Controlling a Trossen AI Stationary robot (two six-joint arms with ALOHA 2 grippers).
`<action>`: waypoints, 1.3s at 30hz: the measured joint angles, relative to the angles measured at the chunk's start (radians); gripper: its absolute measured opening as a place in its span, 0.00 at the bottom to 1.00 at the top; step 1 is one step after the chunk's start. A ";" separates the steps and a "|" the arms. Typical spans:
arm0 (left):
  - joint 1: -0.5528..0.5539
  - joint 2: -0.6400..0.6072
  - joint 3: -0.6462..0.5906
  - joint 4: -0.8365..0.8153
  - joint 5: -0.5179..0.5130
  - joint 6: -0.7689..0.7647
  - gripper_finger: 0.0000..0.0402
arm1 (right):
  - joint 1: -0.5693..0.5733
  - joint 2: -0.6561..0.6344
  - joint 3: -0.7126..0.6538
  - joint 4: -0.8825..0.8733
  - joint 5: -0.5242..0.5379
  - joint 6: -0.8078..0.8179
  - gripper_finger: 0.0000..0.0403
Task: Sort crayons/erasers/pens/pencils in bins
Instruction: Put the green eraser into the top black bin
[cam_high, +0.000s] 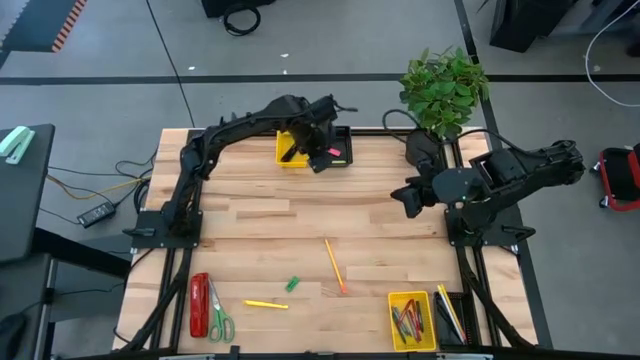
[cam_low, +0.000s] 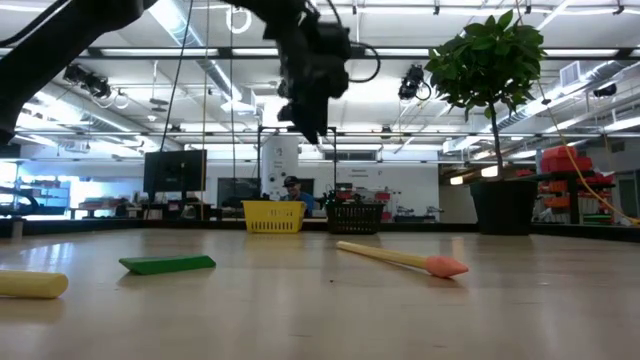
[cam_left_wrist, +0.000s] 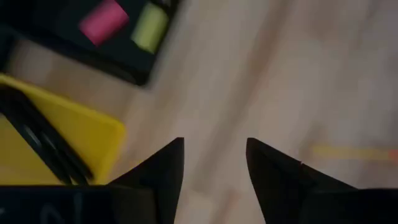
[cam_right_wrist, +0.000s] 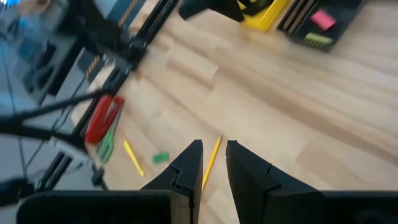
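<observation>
the left gripper (cam_high: 322, 150) hung above the two far bins, over the seam between the far yellow bin (cam_high: 288, 150) and the far black bin (cam_high: 341, 152), its fingers (cam_left_wrist: 163, 177) about half open with nothing between them. below it the black pens (cam_left_wrist: 37, 140) lay in the yellow bin, and the pink eraser (cam_left_wrist: 103, 20) and yellow eraser (cam_left_wrist: 150, 26) lay in the black one.

what remained loose sat toward the near side of the table (cam_high: 250, 215): the orange pencil (cam_high: 334, 265) near the middle, the green eraser (cam_high: 292, 284) to its left, and the yellow stick (cam_high: 265, 304) left of that (pencil or crayon, hard to say).

the relation that mattered was the pencil's. its long axis ran far-to-near with a slight lean to the right, the pink tip (cam_low: 447, 266) nearest. the right gripper (cam_high: 409, 197), fingers (cam_right_wrist: 186, 168) narrowly parted and empty, waited at the right edge, and by my judgement it was the nearer arm; the pencil lay ahead of those fingers, almost in line with the gap. the near yellow bin (cam_high: 411, 321) and near black bin (cam_high: 449, 318) stood at the near right.
</observation>
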 joint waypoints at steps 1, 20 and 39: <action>-0.015 0.000 0.025 -0.050 0.000 -0.001 0.44 | 0.000 0.000 0.000 0.000 -0.018 -0.009 0.19; -0.476 -0.085 0.054 -0.290 0.059 -0.232 0.28 | 0.198 0.000 0.000 -0.188 -0.208 -0.113 0.19; -0.659 -0.152 -0.016 -0.195 -0.110 -0.644 0.18 | 0.209 0.000 0.000 -0.208 -0.130 -0.020 0.19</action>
